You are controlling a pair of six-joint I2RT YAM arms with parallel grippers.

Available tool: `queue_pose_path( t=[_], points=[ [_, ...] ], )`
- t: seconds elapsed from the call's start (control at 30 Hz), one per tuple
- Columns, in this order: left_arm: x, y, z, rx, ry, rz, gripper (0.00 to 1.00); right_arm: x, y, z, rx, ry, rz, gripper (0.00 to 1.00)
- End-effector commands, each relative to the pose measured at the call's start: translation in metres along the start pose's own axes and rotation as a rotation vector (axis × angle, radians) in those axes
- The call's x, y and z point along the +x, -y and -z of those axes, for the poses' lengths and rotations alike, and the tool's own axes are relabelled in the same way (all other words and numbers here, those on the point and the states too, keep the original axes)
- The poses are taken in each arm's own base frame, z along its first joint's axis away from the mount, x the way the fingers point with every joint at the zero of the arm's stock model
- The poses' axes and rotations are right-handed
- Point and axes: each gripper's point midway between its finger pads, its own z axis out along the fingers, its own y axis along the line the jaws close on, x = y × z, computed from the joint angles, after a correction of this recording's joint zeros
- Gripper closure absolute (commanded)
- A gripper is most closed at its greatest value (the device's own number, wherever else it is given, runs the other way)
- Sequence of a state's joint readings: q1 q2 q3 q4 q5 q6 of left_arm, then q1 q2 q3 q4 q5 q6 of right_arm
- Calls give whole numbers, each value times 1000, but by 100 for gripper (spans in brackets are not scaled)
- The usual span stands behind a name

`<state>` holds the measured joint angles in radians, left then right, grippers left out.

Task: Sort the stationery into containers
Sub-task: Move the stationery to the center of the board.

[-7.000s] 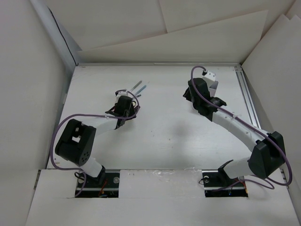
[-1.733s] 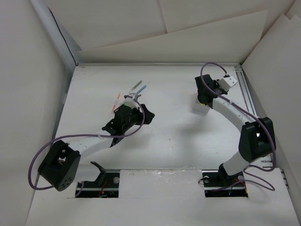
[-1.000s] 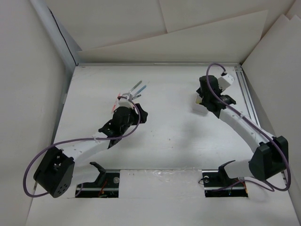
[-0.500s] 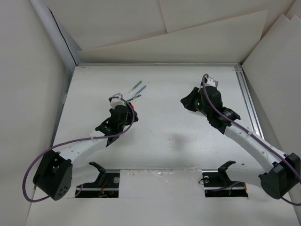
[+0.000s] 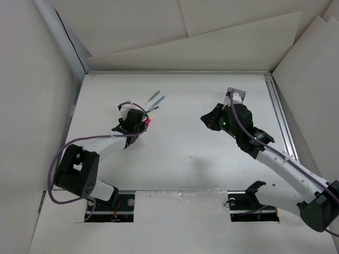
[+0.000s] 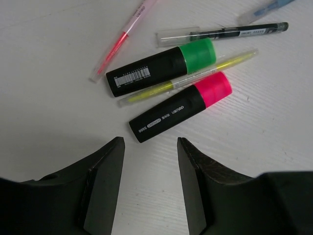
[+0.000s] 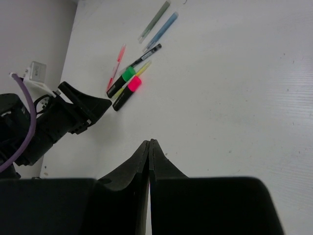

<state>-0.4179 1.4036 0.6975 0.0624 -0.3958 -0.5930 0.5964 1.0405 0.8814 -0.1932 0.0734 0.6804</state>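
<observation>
In the left wrist view a pink-capped highlighter [image 6: 181, 106] and a green-capped highlighter [image 6: 161, 67] lie side by side with a thin yellow pen [image 6: 190, 79] between them. A pink pen [image 6: 122, 41], a clear black pen [image 6: 225, 33] and a blue pen [image 6: 266, 10] lie beyond. My left gripper [image 6: 149, 142] hangs open just short of the pink highlighter's black end, nothing between its fingers. My right gripper [image 7: 150, 142] is shut and empty over bare table. The pale box [image 5: 236, 96] stands at the back right, partly hidden by the right arm.
From above, the stationery cluster [image 5: 150, 117] sits by the left gripper [image 5: 135, 121], with two thin pens [image 5: 157, 98] farther back. The right gripper [image 5: 205, 118] points left over mid-table. White walls close in the table; a metal rail [image 5: 279, 114] runs along the right edge.
The right arm has swung left, away from the box, and its jaws have closed. The left gripper has shifted back and left toward the highlighters, its jaws narrower.
</observation>
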Motion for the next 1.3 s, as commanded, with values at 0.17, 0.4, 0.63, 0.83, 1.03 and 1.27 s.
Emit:
queue_pose_path(
  t=[0.17,0.4,0.63,0.83,1.03,1.27],
  points=[
    [-13,22,-10,53,10,-79,57,-7,-17,1,-61,46,10,91],
    [-11,28,-23,43,-5,-108,57,-4,-17,-1,-54,41,13,91],
    [-12,33,-30,47,-15,-141,58,-3,-18,-1,-54,41,16,90],
    [6,34,-37,62,-72,-168,61,-3,-21,-2,-53,43,18,89],
    [14,34,-40,68,-100,-176,62,-8,-19,-1,-42,64,16,88],
    [25,40,-37,105,-132,-185,62,-8,-19,-1,-42,64,16,85]
  ],
)
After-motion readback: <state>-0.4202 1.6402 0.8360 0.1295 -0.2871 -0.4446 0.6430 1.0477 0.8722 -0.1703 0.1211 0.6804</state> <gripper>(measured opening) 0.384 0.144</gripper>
